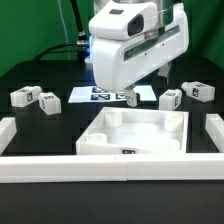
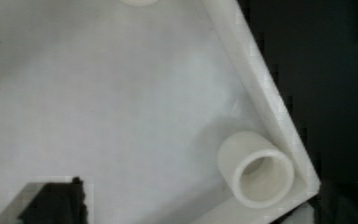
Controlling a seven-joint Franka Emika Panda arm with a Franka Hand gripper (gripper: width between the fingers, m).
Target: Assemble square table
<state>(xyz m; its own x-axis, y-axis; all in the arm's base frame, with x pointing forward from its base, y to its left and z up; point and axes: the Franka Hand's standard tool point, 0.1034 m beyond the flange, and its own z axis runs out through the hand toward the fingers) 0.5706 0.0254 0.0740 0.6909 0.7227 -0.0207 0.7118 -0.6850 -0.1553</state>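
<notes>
The square table's panel (image 1: 135,131) is a large flat white square with round corner sockets, lying at the front centre of the black table. It fills the wrist view (image 2: 123,110), where one corner socket (image 2: 261,171) shows. Two tagged white legs (image 1: 22,97) (image 1: 48,102) lie at the exterior view's left. Two more legs (image 1: 171,99) (image 1: 201,90) lie at its right. My gripper (image 1: 132,97) hangs just above the panel's far edge. In the wrist view the gripper (image 2: 202,205) has its jaws wide apart with nothing between them. One dark fingertip (image 2: 53,200) shows over the panel.
The marker board (image 1: 103,95) lies flat behind the panel, partly under my hand. A long low white border wall (image 1: 110,166) runs along the front, with side walls at the exterior view's left (image 1: 5,131) and right (image 1: 215,131).
</notes>
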